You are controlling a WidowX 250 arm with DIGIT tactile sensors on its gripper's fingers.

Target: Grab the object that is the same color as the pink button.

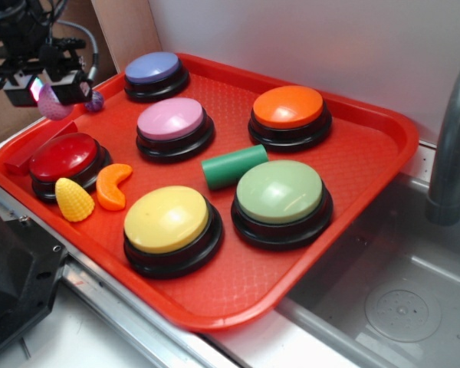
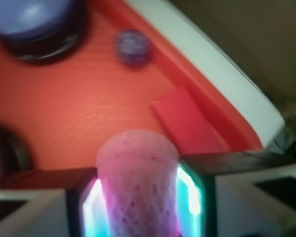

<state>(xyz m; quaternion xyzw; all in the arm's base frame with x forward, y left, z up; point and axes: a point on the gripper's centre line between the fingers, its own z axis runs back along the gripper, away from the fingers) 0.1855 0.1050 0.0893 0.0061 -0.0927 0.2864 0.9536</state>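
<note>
The pink ball (image 1: pixel 52 105) is clamped between the two fingers of the gripper (image 1: pixel 54 93) and is held in the air above the far left corner of the red tray (image 1: pixel 368 146), clear of its floor. In the wrist view the ball (image 2: pixel 138 177) is seen squeezed between the lit pads (image 2: pixel 186 197), bulging out beyond them, so the grip appears to be taken around its middle; that would suit a soft, bumpy thing that might otherwise slip. The pink button (image 1: pixel 171 119), whose colour is matched by the ball, is set near the tray's middle, to the right of the gripper. A dark purple ball (image 1: pixel 95 101) is left lying just beside the held one, and a flat red block (image 2: pixel 185 123) rests against the tray's left rim. The grab is judged essentially done.
</note>
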